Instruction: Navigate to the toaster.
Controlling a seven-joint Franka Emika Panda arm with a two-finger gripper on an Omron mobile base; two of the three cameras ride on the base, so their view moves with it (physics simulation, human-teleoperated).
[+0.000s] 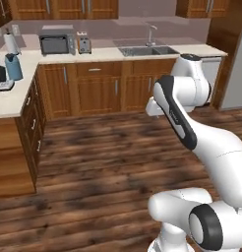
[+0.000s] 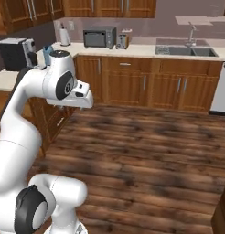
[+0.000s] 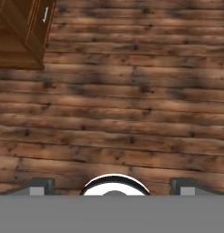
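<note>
Toaster (image 1: 84, 43) sits on the far counter (image 1: 142, 52) beside the toaster oven (image 1: 57, 43), well ahead of the hand (image 3: 113, 184); arm tucked for driving, hand wide apart over bare wooden floor (image 3: 132, 104)

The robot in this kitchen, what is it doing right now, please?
It handles nothing at the moment. The white arm is folded over the wooden floor, and its gripper points down at the planks with the fingers wide apart and nothing between them. The toaster stands on the far counter, beside the dark toaster oven and to the left of the sink. A wide stretch of floor lies between the robot and that counter, so it is not yet at the toaster.
</note>
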